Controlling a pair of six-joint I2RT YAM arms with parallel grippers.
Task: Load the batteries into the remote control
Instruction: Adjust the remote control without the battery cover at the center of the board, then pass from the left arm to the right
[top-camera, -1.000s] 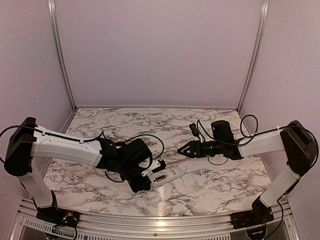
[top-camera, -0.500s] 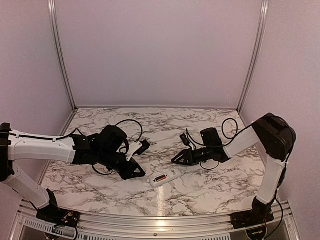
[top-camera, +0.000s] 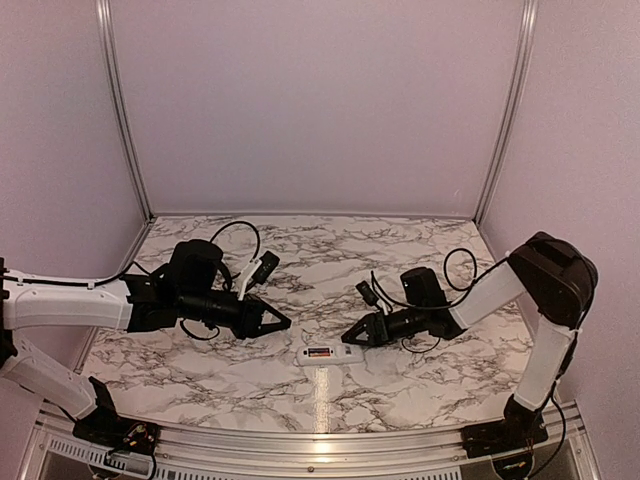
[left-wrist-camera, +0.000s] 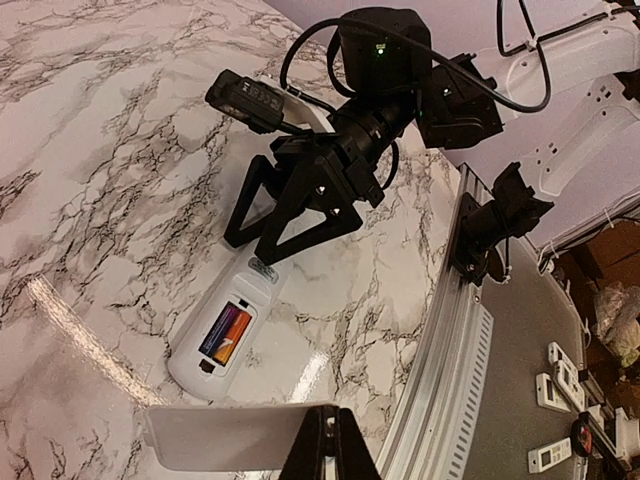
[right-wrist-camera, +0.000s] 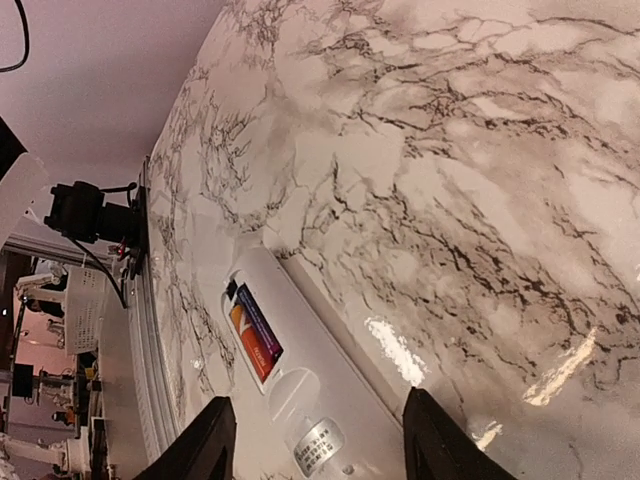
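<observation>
Left wrist view: batteries look seated in the remote control your half-open right gripper straddles; left gripper pinches the unfitted cover.

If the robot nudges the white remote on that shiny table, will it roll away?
Probably not: the remote control lies flat, with no round side to roll on. It would likely slide easily, since the marble table looks glossy. Its batteries sit uncovered, so tipping it might spill them.
</observation>
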